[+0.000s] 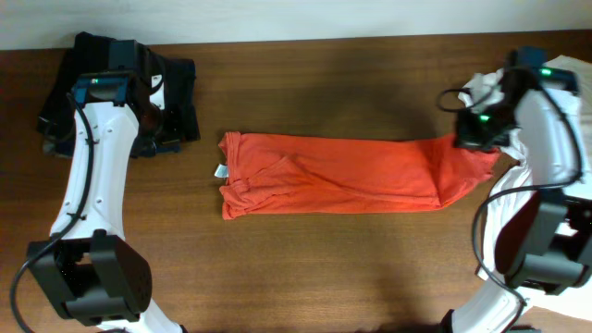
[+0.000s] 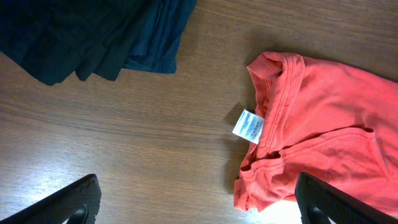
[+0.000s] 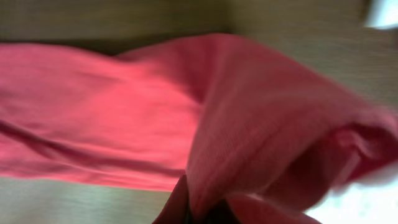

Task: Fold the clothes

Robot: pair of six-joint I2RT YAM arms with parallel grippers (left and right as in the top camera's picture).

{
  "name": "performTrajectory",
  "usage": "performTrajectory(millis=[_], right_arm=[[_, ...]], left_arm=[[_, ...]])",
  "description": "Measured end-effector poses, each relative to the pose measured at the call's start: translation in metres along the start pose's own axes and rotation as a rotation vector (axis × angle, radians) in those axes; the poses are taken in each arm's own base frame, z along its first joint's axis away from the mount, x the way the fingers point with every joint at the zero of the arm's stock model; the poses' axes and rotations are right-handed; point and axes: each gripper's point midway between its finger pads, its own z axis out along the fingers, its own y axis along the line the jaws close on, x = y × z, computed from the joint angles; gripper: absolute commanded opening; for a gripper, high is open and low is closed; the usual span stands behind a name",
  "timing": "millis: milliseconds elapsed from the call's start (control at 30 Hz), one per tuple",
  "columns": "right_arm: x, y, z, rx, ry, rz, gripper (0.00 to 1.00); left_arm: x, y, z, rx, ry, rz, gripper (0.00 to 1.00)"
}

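Clamping item: right gripper, jaws together on the right end of the orange-red T-shirt. The right wrist view is blurred, so only dark fingertips at the bottom edge can be made out, with red cloth bunched over them.

Right arm: base at the lower right corner of the surface. Its links run up along the right edge, and the wrist is bent inward so the gripper faces left.

Orange-red T-shirt: a long band lying flat across the middle of the surface. The collar end is to the left and the gripped end is drawn up slightly at the right. A white label sticks out at the collar.

White T-shirt: crumpled at the right edge, beside and behind the right arm.

Left gripper: jaws wide apart and holding nothing. It hangs above bare wood between the dark pile and the collar. One fingertip shows at each lower corner of the left wrist view.

Left arm: base at the lower left, with a white link rising to the upper left.

Dark clothes: a heap at the upper left corner, well apart from the orange-red T-shirt.
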Motion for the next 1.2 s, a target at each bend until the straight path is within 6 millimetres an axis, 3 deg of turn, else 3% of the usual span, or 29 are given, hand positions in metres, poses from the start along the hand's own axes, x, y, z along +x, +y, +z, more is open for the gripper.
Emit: performTrajectory(millis=[167,267,333,400,533,633,700,867,933,967,1000,1033,1167,1200], right_arm=[[0.010,0.113,0.023,-0.056,0.046,-0.179,0.04],[0.029,0.148,0.070,-0.046,0.053,-0.249,0.04],[0.047,0.160,0.106,-0.047,0.059,-0.288,0.04],[0.064,0.161,0.121,-0.045,0.087,-0.301,0.04],[0.056,0.166,0.118,-0.053,0.061,-0.308,0.04],[0.025,0.184,0.092,-0.079,-0.020,-0.312,0.04],[0.015,0.191,0.082,-0.093,-0.049,-0.300,0.04],[0.026,0.187,0.089,-0.089,-0.010,-0.279,0.05],[0.030,0.195,0.097,-0.092,0.002,-0.301,0.05],[0.033,0.203,0.098,-0.097,0.000,-0.323,0.15],[0.035,0.212,0.099,-0.104,-0.005,-0.345,0.72],[0.035,0.221,0.100,-0.115,-0.018,-0.362,0.97],[0.039,0.233,0.098,-0.172,-0.006,-0.370,0.98],[0.039,0.235,0.089,-0.209,0.016,-0.353,0.98]], left_arm=[[0.000,0.000,0.000,0.000,0.000,0.000,0.99],[0.000,0.000,0.000,0.000,-0.001,0.000,0.99],[0.000,0.000,0.000,0.000,0.001,0.000,0.99],[0.000,0.000,0.000,0.000,0.000,0.000,0.99],[0.000,0.000,0.000,0.000,0.000,0.000,0.99],[0.000,0.000,0.000,0.000,0.000,0.000,0.99],[0.000,0.000,0.000,0.000,0.000,0.000,0.99],[0.000,0.000,0.000,0.000,0.000,0.000,0.99],[0.000,0.000,0.000,0.000,0.000,0.000,1.00],[0.000,0.000,0.000,0.000,0.000,0.000,0.99],[0.000,0.000,0.000,0.000,0.000,0.000,0.99],[0.000,0.000,0.000,0.000,0.000,0.000,0.99],[0.000,0.000,0.000,0.000,0.000,0.000,0.99],[0.000,0.000,0.000,0.000,0.001,0.000,0.99]])
